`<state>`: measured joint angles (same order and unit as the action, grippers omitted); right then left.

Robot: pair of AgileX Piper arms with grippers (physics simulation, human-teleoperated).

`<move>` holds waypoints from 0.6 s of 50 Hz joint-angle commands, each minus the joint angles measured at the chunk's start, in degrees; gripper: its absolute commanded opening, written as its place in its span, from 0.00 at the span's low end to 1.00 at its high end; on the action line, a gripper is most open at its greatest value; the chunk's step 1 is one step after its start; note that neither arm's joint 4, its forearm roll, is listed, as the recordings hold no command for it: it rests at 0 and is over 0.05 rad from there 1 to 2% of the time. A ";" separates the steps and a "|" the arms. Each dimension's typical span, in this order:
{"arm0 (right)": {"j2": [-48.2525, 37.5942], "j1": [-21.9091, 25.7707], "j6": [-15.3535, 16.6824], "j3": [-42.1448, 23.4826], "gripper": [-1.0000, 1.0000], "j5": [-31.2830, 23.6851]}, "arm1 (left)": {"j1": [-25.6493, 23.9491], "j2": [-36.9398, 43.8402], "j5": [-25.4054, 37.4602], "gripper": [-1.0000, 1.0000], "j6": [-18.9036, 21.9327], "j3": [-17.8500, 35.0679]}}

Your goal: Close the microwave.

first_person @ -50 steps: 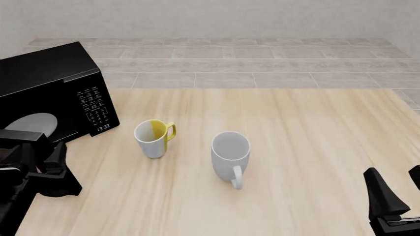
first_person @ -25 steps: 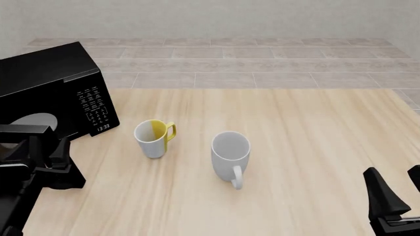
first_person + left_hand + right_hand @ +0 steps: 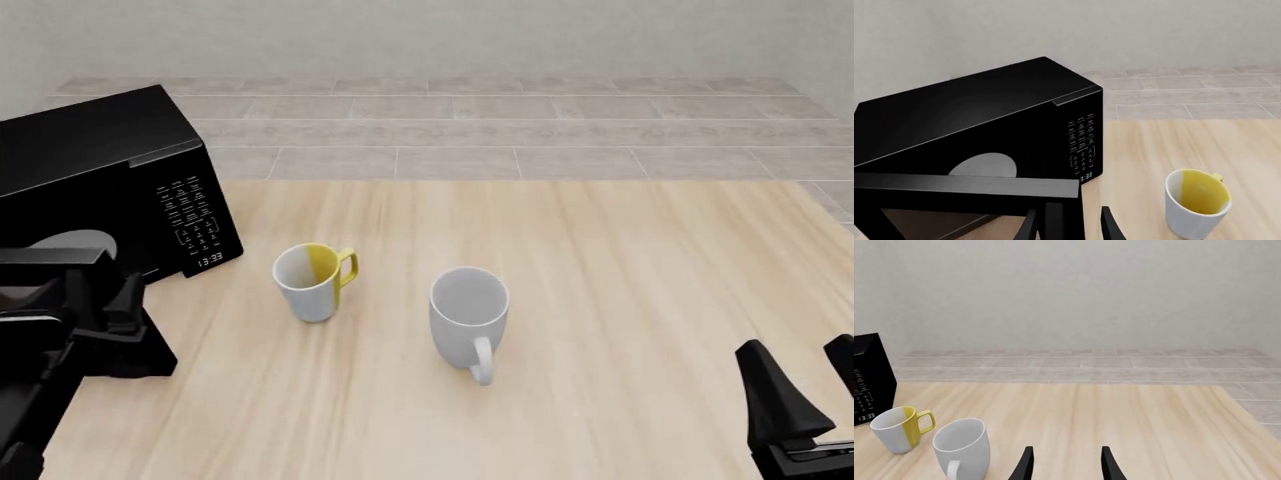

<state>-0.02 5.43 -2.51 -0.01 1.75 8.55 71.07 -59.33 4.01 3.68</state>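
The black microwave [image 3: 120, 170] stands at the table's far left, its keypad [image 3: 194, 215] facing the mugs; it also shows in the left wrist view [image 3: 987, 120]. Its door [image 3: 967, 192] stands partly open, swung out toward me, and its top edge shows as a black bar [image 3: 54, 258]. My left gripper [image 3: 114, 300] is open at the door's free edge, which sits between the fingers [image 3: 1111, 227] in the left wrist view. My right gripper [image 3: 807, 390] is open and empty at the near right, far from the microwave.
A white mug with a yellow inside and handle [image 3: 314, 282] stands just right of the microwave. A larger white mug [image 3: 469, 310] stands near the table's middle. Both show in the right wrist view [image 3: 897, 436] [image 3: 961, 447]. A tiled floor lies beyond the table's far edge.
My left gripper has moved forward toward the microwave, and the door has swung a little further in, hiding more of the grey oval. The right arm has barely moved.
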 commanded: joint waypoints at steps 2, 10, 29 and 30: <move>0.00 0.38 -0.21 0.00 1.00 0.10 | -0.12 3.31 5.98 1.00 0.88 5.44; 0.00 0.48 -0.21 0.00 1.00 0.00 | -0.46 3.06 9.22 1.00 1.72 8.37; 0.00 1.30 -0.65 0.00 1.00 0.38 | 0.04 3.91 13.58 1.00 1.31 12.59; 0.00 1.28 -0.71 0.00 1.00 0.35 | 0.06 4.16 13.84 1.00 1.26 13.00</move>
<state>-0.02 6.36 -3.01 -0.01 2.03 8.18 72.77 -48.29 4.68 11.80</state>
